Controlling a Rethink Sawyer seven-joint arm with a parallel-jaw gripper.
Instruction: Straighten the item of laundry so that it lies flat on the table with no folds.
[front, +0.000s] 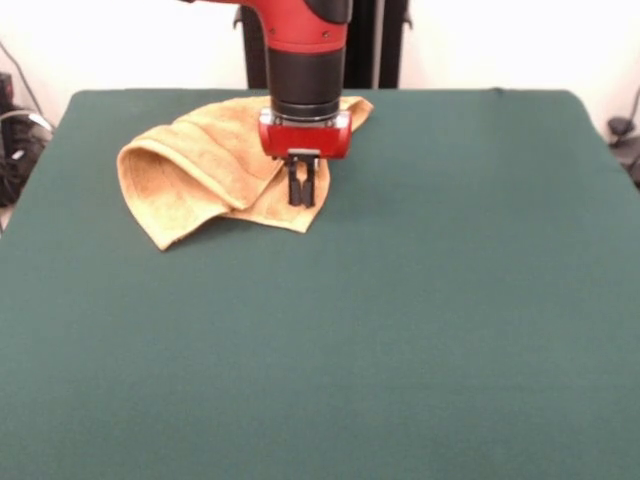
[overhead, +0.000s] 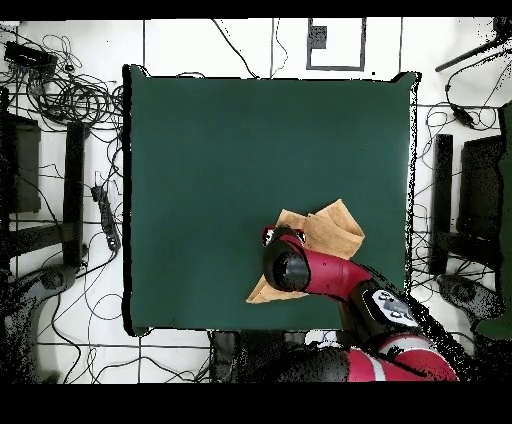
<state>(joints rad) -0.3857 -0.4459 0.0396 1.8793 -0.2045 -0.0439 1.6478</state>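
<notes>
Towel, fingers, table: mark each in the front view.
towel (front: 185, 170), front view, folded left part.
fingers (front: 296, 188), front view, one dark fingertip.
table (front: 420, 320), front view, bare green cloth.

White tiled floor (overhead: 180, 45), tangled cables (overhead: 70, 95).

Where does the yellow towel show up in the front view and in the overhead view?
Front view: the towel lies folded at the upper left of the table, behind the gripper.
Overhead view: the towel lies at the table's lower right, partly under the arm.
Shared landmark: the red arm above the towel.
</notes>
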